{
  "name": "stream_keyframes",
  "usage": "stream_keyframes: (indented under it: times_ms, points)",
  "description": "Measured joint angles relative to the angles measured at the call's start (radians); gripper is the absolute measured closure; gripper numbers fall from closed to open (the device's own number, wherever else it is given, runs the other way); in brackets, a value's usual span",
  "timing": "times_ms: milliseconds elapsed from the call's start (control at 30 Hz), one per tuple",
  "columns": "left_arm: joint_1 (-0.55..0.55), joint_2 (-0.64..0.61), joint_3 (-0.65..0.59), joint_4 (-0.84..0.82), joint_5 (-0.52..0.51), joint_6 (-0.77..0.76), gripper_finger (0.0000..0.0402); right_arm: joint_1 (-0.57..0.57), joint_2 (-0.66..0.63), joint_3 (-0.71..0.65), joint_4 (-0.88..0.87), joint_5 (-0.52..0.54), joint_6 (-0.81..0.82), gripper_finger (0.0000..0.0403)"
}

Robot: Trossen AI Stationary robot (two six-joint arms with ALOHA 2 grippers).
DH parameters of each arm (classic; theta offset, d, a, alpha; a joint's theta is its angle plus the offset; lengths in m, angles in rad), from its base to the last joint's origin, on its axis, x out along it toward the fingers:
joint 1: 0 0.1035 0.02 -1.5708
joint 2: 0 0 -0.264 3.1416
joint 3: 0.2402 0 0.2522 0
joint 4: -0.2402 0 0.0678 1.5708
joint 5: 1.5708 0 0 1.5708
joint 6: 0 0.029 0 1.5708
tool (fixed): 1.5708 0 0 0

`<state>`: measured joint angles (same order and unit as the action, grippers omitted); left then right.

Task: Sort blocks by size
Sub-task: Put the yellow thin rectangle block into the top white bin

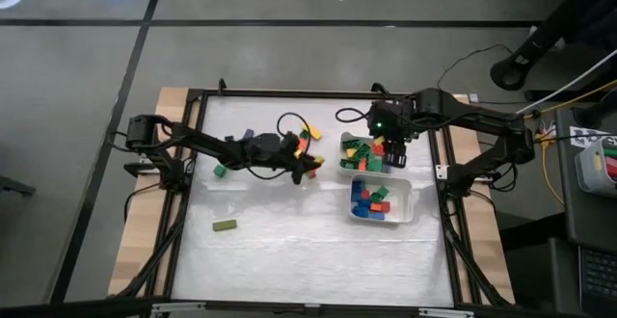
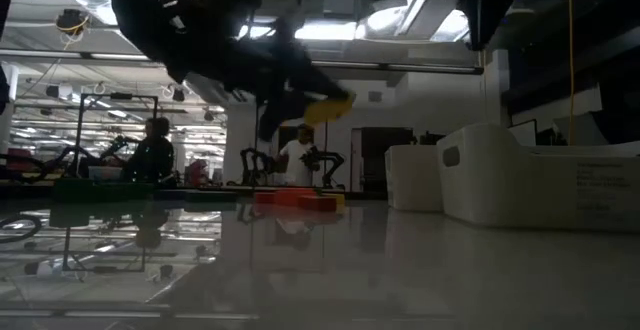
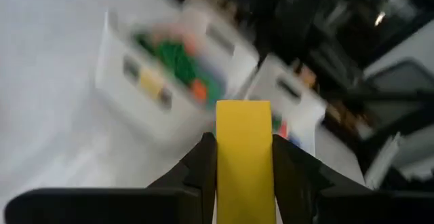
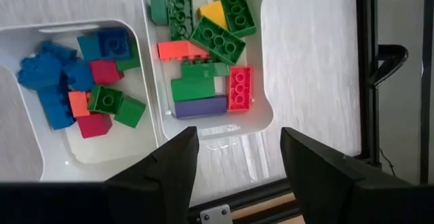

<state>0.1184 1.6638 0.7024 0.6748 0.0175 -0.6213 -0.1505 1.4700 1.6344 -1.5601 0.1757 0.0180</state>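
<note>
Blurring trays (image 3: 169, 81) behind left claw's (image 3: 244, 157) yellow block (image 3: 244, 156).

Two white trays (image 1: 405, 198) sit on the table (image 1: 289, 251). Several green blocks (image 1: 225, 225) lie loose. One yellow block (image 3: 245, 157) is held.

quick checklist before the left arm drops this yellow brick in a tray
1. Grip: left pincer shut on the yellow brick, brick between both fingers: ok.
2. Brick lifted clear of the table: ok, it hangs in the air in the low view.
3. Target: the tray of long bricks still has bare floor: ok.
4. Brick's length against that tray's bricks: cannot tell.
5. Path: right pincer is open, holds nothing and hovers over that same tray: not ok.
6. Leftovers: green bricks remain loose on the table: not ok.
</note>
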Motion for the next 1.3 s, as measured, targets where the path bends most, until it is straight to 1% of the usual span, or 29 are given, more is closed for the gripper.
stream_keyframes:
  times_ms: [67,133,367,433,533,633,800,1033,1167,1233,1300]
  points:
    - [0.001,0.032,0.019,0.075,-0.046,0.029,0.0306,0.000,-0.001,0.000,0.016,0.000,-0.005,0.0191]
    - [0.002,0.074,0.069,0.097,-0.068,0.070,0.0301,0.000,0.000,0.000,0.043,-0.001,-0.022,0.0191]
    - [0.006,0.273,0.354,0.089,-0.070,0.310,0.0291,0.000,0.000,0.000,0.094,-0.011,-0.030,0.0191]
    - [0.009,0.318,0.418,0.091,-0.071,0.366,0.0290,0.000,0.000,0.000,0.093,-0.011,-0.026,0.0191]
    - [0.009,0.371,0.481,0.090,-0.073,0.409,0.0290,0.000,0.000,0.000,0.093,-0.011,-0.025,0.0191]
    - [0.011,0.396,0.511,0.077,-0.073,0.420,0.0289,0.000,0.000,0.000,0.094,-0.011,-0.025,0.0191]
    - [0.029,0.391,0.534,-0.027,-0.071,0.420,0.0288,0.000,0.000,0.000,0.100,-0.015,-0.023,0.0191]
    - [0.067,0.390,0.561,-0.111,-0.074,0.368,0.0288,0.000,0.000,0.000,0.136,-0.105,-0.017,0.0191]
    - [0.081,0.390,0.561,-0.108,-0.074,0.341,0.0288,0.000,0.000,0.000,0.149,-0.117,-0.016,0.0191]
    - [0.082,0.389,0.562,-0.112,-0.074,0.364,0.0288,0.000,0.000,0.000,0.149,-0.117,-0.016,0.0191]
    - [0.081,0.389,0.562,-0.126,-0.074,0.421,0.0288,0.000,0.000,0.000,0.149,-0.117,-0.016,0.0191]
